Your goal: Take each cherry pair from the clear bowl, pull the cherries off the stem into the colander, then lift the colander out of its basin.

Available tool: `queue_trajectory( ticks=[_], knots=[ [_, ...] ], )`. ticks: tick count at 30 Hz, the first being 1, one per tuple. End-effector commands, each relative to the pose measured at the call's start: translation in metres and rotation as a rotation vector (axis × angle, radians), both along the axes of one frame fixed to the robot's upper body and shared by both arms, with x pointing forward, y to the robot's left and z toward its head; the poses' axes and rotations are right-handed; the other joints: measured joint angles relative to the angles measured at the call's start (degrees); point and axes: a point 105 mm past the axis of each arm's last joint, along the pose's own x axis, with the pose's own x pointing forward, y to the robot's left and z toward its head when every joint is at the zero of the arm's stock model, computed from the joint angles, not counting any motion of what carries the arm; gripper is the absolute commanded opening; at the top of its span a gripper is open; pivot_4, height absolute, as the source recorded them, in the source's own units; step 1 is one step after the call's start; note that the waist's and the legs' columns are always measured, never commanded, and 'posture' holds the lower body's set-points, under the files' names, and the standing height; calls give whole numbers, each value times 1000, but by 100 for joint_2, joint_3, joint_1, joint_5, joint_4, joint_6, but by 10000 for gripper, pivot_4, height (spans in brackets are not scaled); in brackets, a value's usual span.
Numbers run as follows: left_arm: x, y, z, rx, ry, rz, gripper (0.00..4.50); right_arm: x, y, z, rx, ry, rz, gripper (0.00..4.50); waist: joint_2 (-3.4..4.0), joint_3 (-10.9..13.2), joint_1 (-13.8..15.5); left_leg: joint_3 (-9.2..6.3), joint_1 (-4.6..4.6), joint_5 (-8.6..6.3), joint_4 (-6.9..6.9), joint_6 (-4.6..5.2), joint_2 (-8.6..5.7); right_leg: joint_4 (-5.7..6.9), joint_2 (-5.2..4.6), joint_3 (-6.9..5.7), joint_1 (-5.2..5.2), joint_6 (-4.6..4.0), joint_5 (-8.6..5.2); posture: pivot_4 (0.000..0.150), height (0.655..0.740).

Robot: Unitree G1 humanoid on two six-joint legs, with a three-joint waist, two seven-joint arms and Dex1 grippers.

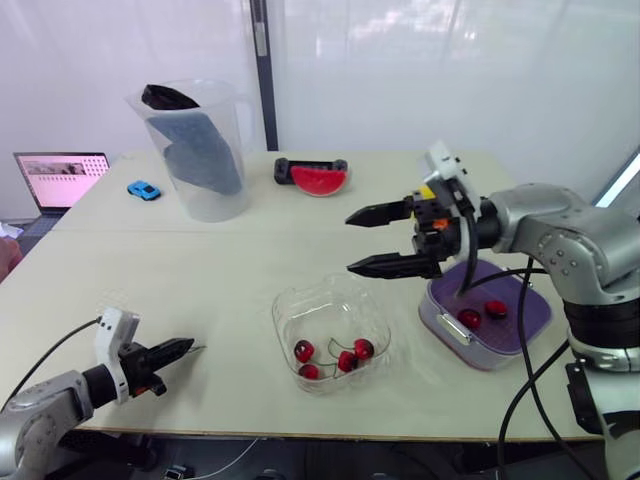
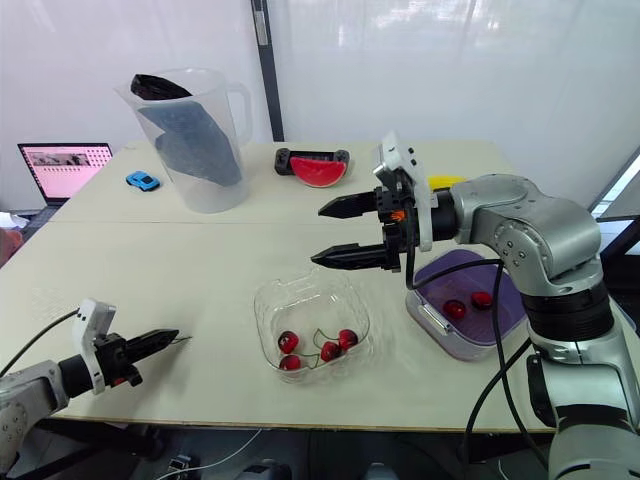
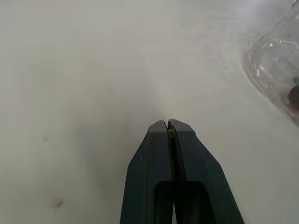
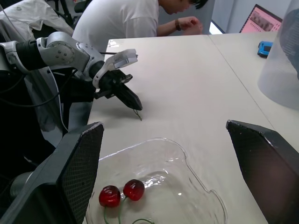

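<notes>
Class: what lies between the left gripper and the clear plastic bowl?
Past the left gripper's pinched thin stem, only bare cream tabletop reaches the clear plastic bowl; left eye view.

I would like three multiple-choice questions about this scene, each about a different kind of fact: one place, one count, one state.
1. Where does the blue toy car stand?
A) on the table, beside the pitcher, on its left
B) on a chair
C) on the floor

2. How many cherries lie in the purple colander?
A) none
B) two
C) five

3. In what state is the right hand?
A) shut on a cherry
B) shut on a spoon
C) open and empty

Answers:
1 A: the car sits on the tabletop just left of the pitcher.
2 B: two red cherries show inside it.
3 C: its two fingers stand wide apart with nothing between them.
</notes>
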Motion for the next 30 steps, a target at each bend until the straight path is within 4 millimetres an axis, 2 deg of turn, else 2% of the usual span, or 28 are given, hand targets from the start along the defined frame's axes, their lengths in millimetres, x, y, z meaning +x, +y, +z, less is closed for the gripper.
queue_trajectory(
  ticks=[1,4,8,11,15,17,21,22,24,26,30],
  knots=[
    [-1,10,0,69,-32,23,0,-5,-1,9,4,-57,6,44752,0,0,-8,0,0,0,0,0,0,0,0,0,0,0,0,1500,7400],
    [4,15,0,106,-70,46,9505,-4,2,12,17,-64,1,45000,0,0,-9,2,1,0,-1,0,2,0,2,0,-1,-1,0,1500,7400],
    [7,18,8,107,-104,51,29400,-6,3,11,13,-59,14,45000,0,0,-4,2,1,0,0,0,1,0,1,0,0,-1,0,1500,7400],
    [7,21,23,69,-155,55,44553,-6,2,8,0,-51,19,45000,0,0,-13,2,1,0,-1,0,2,0,1,0,-2,-1,0,1500,7400],
    [1,33,48,56,-229,43,44553,-10,2,4,-13,-36,44,45000,0,0,-12,2,1,0,-1,0,3,0,2,0,-2,-1,0,1500,7400],
    [0,33,58,52,-252,18,44553,-10,2,3,-14,-35,45,45000,0,0,-10,2,1,0,-1,0,3,-1,1,-1,-2,-1,0,1500,7400],
    [8,20,100,65,-403,-68,44553,-9,0,4,-20,-36,42,45000,0,0,20,2,1,0,-1,0,2,-1,0,-1,0,-1,0,1500,7400],
    [9,14,106,80,-424,-101,44553,-9,-1,4,-23,-34,40,45000,-1,-1,24,-1,-1,0,1,0,2,-1,1,-6,2,-1,0,1500,7400],
    [1,-15,111,168,-423,-297,44553,-10,-3,2,-42,-27,37,45000,-3,0,4,1,-3,0,1,0,1,-5,0,-5,2,-1,0,1500,7400],
    [-8,-49,127,207,-422,-514,44553,-12,-10,-3,-85,-10,13,45000,-1,1,16,6,-6,0,-3,0,-1,-8,-2,-1,-2,-1,0,1500,7400],
    [-14,-79,148,237,-417,-713,44553,-18,-18,-16,-154,-8,-22,45000,-1,1,3,-1,-14,0,-1,0,0,-8,1,-8,-4,-1,0,1500,7400]
  ],
)
